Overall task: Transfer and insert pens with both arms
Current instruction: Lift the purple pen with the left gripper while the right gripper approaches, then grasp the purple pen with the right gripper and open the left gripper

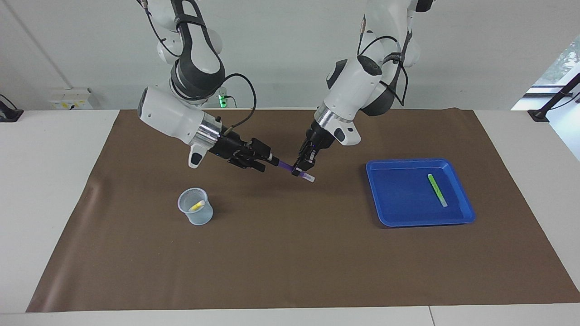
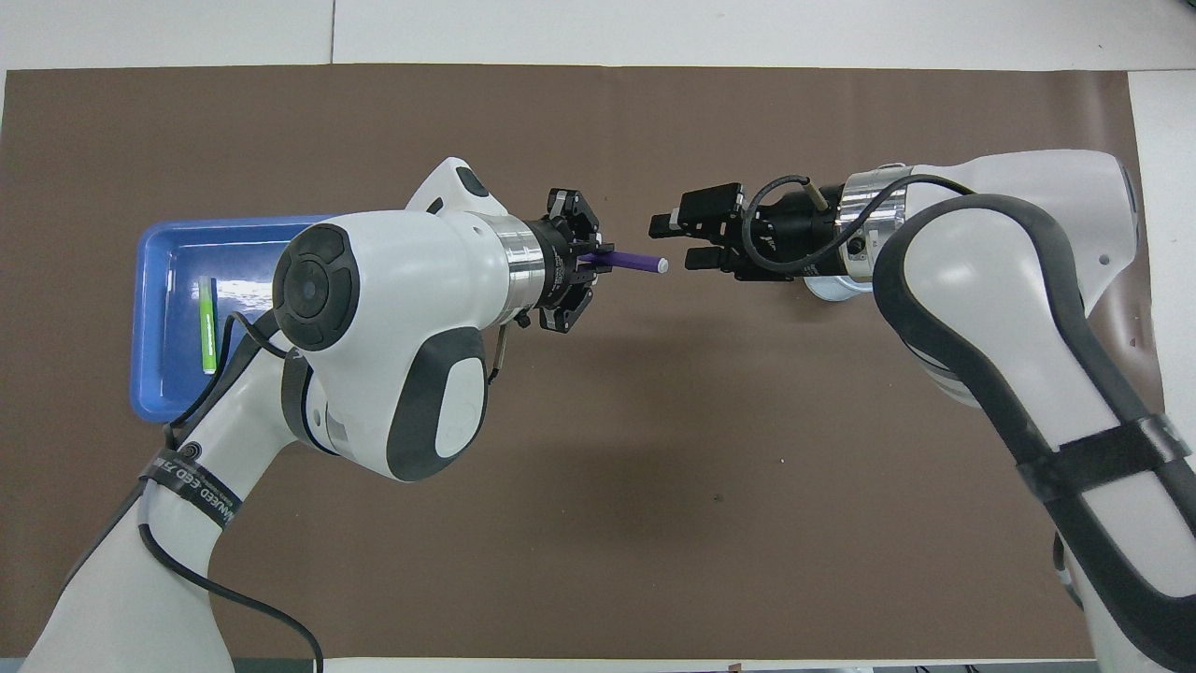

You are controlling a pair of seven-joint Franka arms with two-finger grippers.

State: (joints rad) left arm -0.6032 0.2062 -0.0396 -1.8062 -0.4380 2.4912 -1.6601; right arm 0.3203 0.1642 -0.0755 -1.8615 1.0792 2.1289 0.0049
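The left gripper (image 1: 302, 170) is clamping the purple pen (image 2: 628, 263) while the right gripper (image 2: 669, 241) is open just short of its tip; early release risks 1 dropped pen.

Left end effector (image 1: 304, 171) clamped, right end effector (image 2: 669, 242) parted

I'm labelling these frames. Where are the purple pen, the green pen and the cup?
purple pen (image 2: 633, 262), overhead view, on its bare purple shaft.
green pen (image 1: 437, 189), facing view, mid-length, lying in the blue tray.
cup (image 1: 195, 216), facing view, on its clear wall.
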